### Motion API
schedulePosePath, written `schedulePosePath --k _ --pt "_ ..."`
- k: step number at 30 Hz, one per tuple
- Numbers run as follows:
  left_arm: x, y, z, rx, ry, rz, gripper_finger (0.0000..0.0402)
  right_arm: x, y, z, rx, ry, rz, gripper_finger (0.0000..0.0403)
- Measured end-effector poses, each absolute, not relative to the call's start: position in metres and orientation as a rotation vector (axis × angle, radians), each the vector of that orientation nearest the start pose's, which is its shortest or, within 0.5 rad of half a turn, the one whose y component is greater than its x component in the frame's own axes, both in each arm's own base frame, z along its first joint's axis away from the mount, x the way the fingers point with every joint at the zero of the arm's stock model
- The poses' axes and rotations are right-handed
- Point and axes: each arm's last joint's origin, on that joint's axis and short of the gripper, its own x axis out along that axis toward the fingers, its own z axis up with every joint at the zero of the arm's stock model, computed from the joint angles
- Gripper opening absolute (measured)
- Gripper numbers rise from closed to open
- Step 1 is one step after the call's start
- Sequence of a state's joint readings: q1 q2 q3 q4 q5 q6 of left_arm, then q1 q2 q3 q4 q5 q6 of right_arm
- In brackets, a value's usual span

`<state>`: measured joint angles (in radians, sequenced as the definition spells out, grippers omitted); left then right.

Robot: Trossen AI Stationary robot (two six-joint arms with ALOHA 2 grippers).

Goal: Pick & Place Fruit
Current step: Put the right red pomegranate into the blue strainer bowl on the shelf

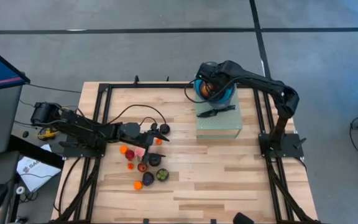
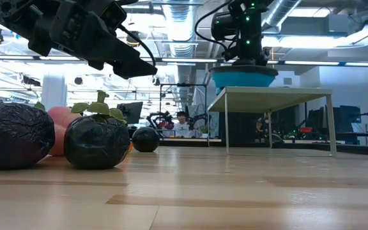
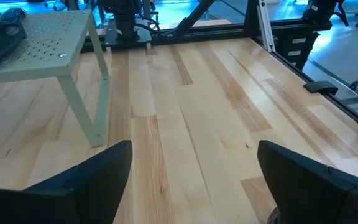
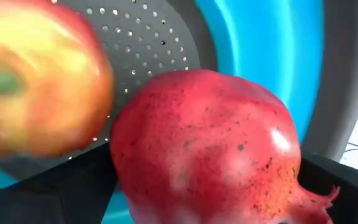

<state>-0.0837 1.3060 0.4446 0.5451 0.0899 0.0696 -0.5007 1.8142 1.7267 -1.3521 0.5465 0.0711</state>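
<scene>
Several small fruit pieces (image 1: 143,165), orange, pink, red and dark purple, lie on the wooden table near its left middle; two dark ones (image 2: 96,142) fill the low view's left. My left gripper (image 3: 191,186) hovers open just beyond them (image 1: 160,130), nothing between its fingers. My right gripper (image 1: 211,87) points down into a blue bowl (image 1: 227,93) on a pale green stand (image 1: 219,127). It is open, its fingers either side of a red pomegranate (image 4: 204,149) that lies in the bowl's grey perforated strainer (image 4: 142,37). A blurred yellow-red apple (image 4: 36,81) is beside the pomegranate. My right gripper comes at the pomegranate from above, slanting down, with one finger (image 4: 73,193) on each side of it. I cannot tell whether the fingers touch the pomegranate's sides. The fruit rests in the strainer.
A black knife (image 1: 216,112) lies on the stand's perforated top, next to the bowl. The stand's thin legs (image 3: 98,93) reach the table ahead of my left gripper. Bare wood runs along the table's near side and right half. People sit in the room beyond.
</scene>
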Motion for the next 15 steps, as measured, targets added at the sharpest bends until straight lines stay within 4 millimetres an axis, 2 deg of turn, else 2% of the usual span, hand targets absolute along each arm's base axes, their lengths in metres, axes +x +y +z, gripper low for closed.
schedulePosePath --k 10,15 --pt "0.247 -0.023 0.182 0.068 0.307 -0.183 0.0341 0.298 -0.18 0.323 0.019 1.402 -0.92 0.0398" --pt "0.247 -0.023 0.182 0.068 0.307 -0.183 0.0341 0.298 -0.18 0.325 0.019 1.395 -0.921 0.0399"
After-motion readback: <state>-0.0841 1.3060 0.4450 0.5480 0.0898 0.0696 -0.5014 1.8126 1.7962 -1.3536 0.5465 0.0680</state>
